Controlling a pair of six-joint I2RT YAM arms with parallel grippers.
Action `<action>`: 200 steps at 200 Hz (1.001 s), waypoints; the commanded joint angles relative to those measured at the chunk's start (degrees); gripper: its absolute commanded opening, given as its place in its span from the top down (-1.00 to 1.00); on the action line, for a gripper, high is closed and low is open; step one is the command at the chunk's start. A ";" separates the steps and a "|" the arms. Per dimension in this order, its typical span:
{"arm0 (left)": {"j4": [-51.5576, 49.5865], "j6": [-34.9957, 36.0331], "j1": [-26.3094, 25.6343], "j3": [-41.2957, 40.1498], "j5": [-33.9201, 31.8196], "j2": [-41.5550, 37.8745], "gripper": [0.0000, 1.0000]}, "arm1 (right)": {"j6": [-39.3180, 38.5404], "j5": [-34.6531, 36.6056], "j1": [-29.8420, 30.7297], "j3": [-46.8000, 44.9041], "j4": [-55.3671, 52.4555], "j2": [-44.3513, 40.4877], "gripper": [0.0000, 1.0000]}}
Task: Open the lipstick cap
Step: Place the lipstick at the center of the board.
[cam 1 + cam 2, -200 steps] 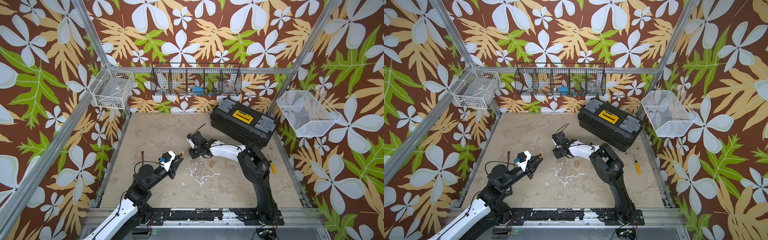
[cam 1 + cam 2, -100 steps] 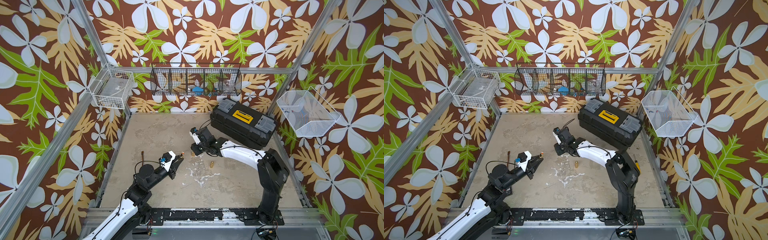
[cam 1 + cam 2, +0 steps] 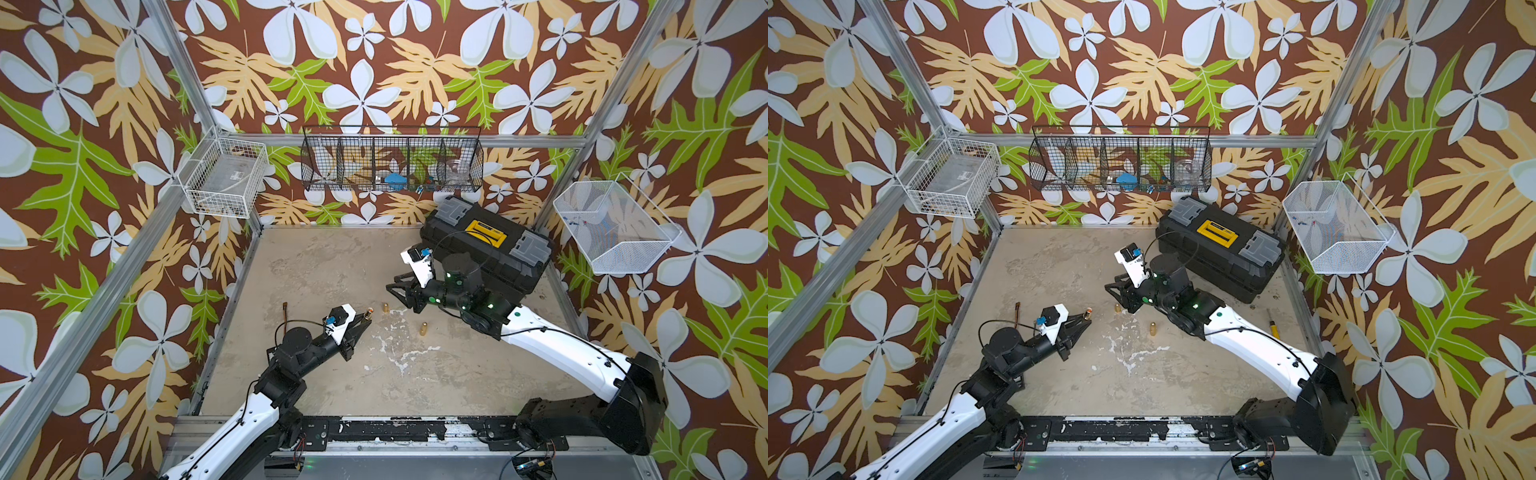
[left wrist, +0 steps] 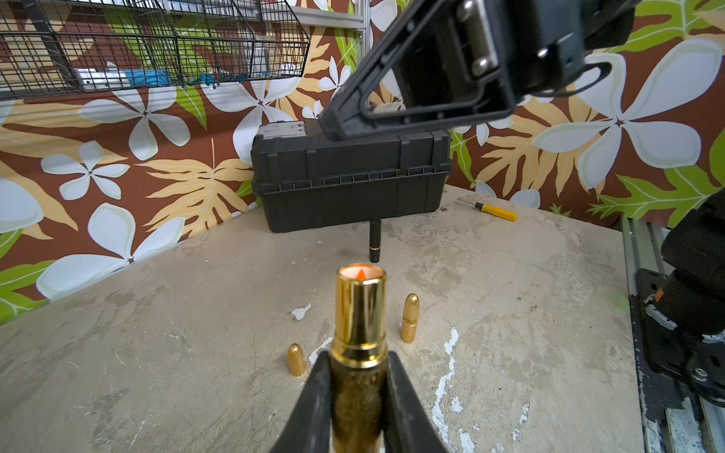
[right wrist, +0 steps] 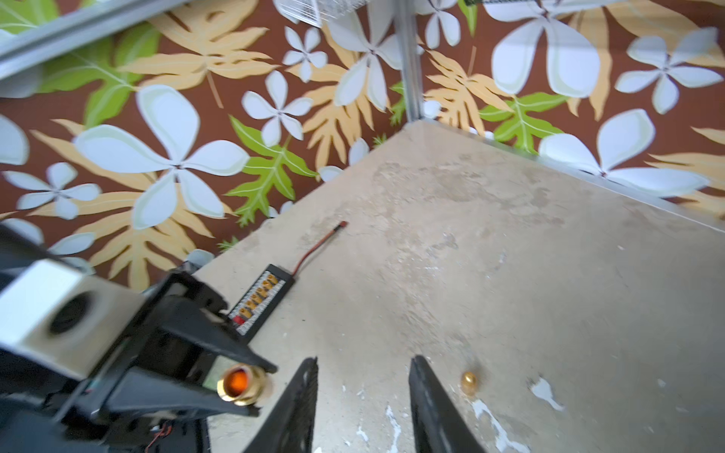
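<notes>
Gripping a gold lipstick (image 3: 367, 317) by its base, the left gripper (image 3: 362, 324) holds it above the table (image 3: 316, 266) in both top views, with the tip toward the right arm and no cap on it. The right gripper (image 3: 397, 289) hangs near the black toolbox (image 3: 486, 245), its jaws parted with nothing between them. A small gold cap (image 3: 385, 306) stands on the table between the two grippers, apart from both. A taller gold bullet (image 3: 423, 328) stands near it. From the left wrist, the jaws are clamped on the lower barrel of the lipstick (image 4: 360, 306), and its open top shows an orange stick inside. Beyond it the small gold cap (image 4: 297, 359) and the taller gold bullet (image 4: 409, 323) stand upright on either side. A black tube (image 4: 374, 245) stands in front of the toolbox, and a yellow screwdriver (image 4: 494, 211) lies near the wall. From the right wrist, the two fingers (image 5: 302, 400) stand wide apart over bare table. The uncapped lipstick (image 5: 241, 384) sits in the left gripper just beside them, the small gold cap (image 5: 469, 379) stands on their other side, and a black connector board (image 5: 263, 300) lies near the wall.
</notes>
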 commanded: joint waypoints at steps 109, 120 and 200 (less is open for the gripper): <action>3.42 1.88 0.02 -0.43 4.30 -0.23 0.75 | -11.60 -9.01 5.79 0.68 -0.36 2.79 0.00; 3.47 1.86 0.03 -0.50 4.46 -0.21 0.75 | -11.71 -9.21 5.78 0.69 -0.41 3.18 0.01; 3.52 1.95 -0.02 -0.60 4.52 -0.35 0.73 | -11.50 -10.76 6.41 2.17 -2.56 5.69 0.13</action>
